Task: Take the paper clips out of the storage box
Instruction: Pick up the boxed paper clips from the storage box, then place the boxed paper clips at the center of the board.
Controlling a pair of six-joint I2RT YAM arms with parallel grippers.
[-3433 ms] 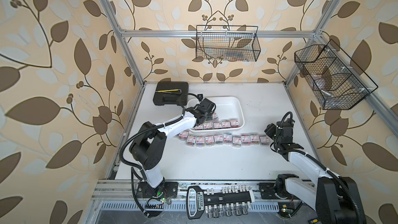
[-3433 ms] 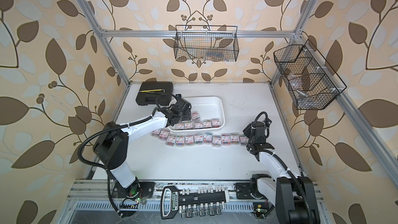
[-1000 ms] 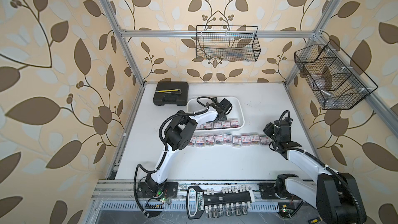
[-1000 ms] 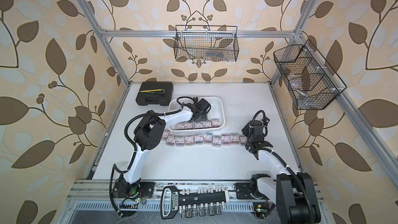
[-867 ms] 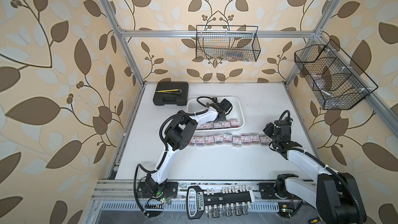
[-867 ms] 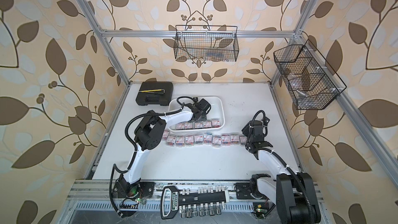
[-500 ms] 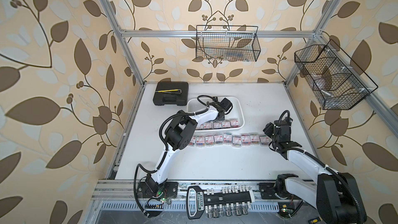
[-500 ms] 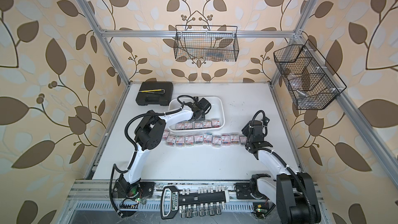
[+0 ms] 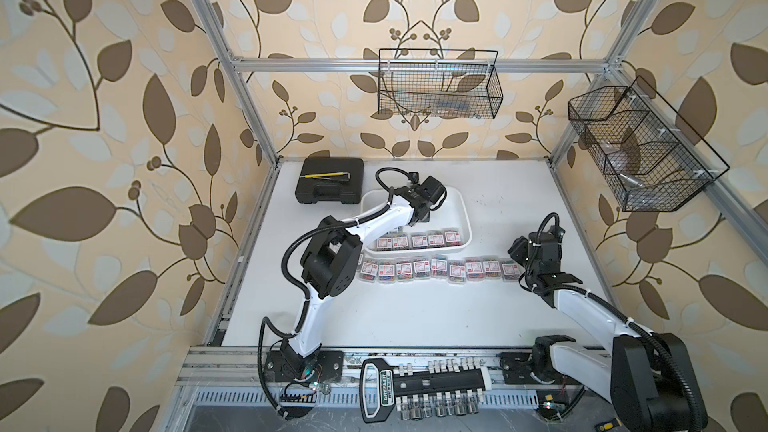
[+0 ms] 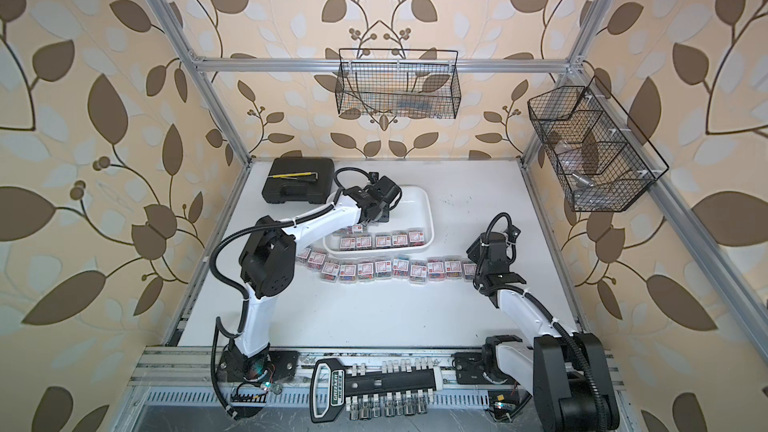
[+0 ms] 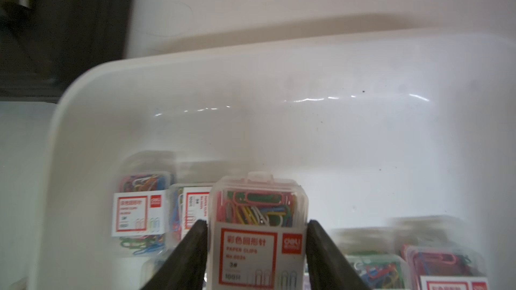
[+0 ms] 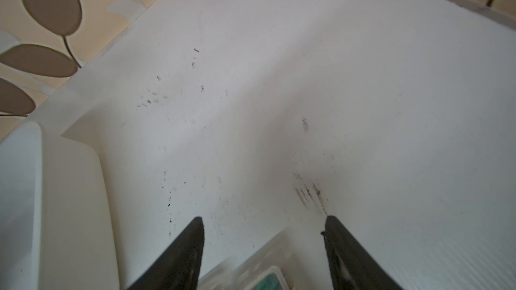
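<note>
As the scene is being scanned from the left, a black case (image 9: pixel 330 180) is being shown lying flat at the far left corner of the table (image 9: pixel 415 317), with a yellow tool (image 9: pixel 326 175) lying across its lid. Just beside it, the white storage box (image 9: pixel 453 209) is being reached into from above by the left arm. And there it is in the left wrist view: the left gripper (image 11: pixel 257 223) is being pressed onto a clip box (image 11: pixel 258 207), one black finger (image 11: pixel 192 244) against each side, label facing the camera. That box is being pinched inside the storage box, around its middle.

More paper clips (image 9: pixel 435 238) are being shown in a line along the near wall, inside the box, some partly hidden by the arm. Just in front of the box, out on the table, a table row (image 9: pixel 438 270) of the same clear boxes is being shown side by side, running left to right.

Above the middle, a wire basket (image 9: pixel 438 85) is being carried on the back wall.

Over at the right end of the table row, the right gripper (image 12: pixel 262 220) is being held low with its jaws spread wide and nothing clamped. One clear box (image 12: pixel 265 274) is being glimpsed low between the fingers, though contact cannot be made out. A second basket (image 9: pixel 640 151) is being carried on the right wall.
</note>
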